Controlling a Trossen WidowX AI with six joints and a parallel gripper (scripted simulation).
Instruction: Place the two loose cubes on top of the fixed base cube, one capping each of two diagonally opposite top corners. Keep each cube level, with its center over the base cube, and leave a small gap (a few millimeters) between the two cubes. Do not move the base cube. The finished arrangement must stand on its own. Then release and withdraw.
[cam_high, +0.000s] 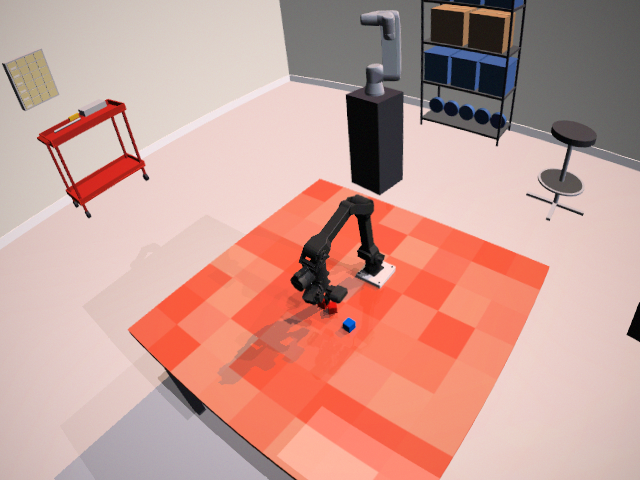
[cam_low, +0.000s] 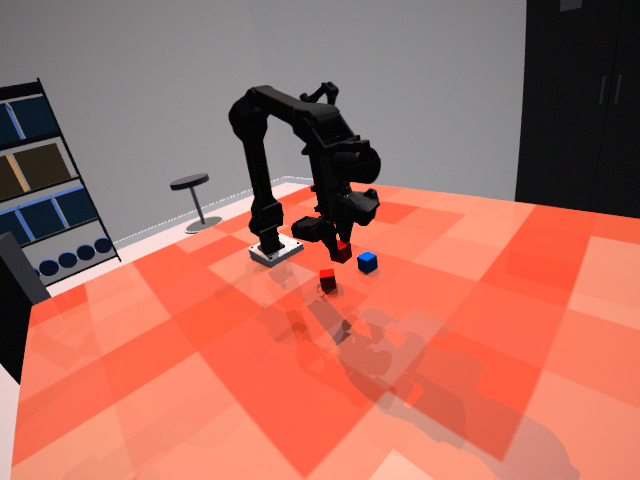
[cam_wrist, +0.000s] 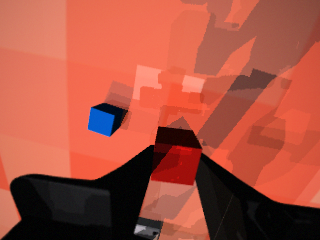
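Note:
My gripper (cam_high: 325, 301) (cam_low: 339, 246) (cam_wrist: 174, 152) is shut on a dark red cube (cam_low: 341, 252) (cam_wrist: 176, 167) and holds it a little above the table. A second red cube (cam_high: 331, 308) (cam_low: 327, 279) sits on the table just below and beside the held one. A blue cube (cam_high: 349, 324) (cam_low: 367, 261) (cam_wrist: 105, 120) sits on the table a short way off, apart from both red cubes. In the wrist view a dark red face shows right behind the held cube; I cannot tell which cube it belongs to.
The cubes lie on a red checkered table top (cam_high: 465, 310) (cam_low: 516, 310). The arm's base plate (cam_high: 376, 272) (cam_low: 275, 250) is bolted close behind them. A black pedestal with a grey arm (cam_high: 375, 136), a shelf rack, a stool and a red cart stand on the floor, off the table.

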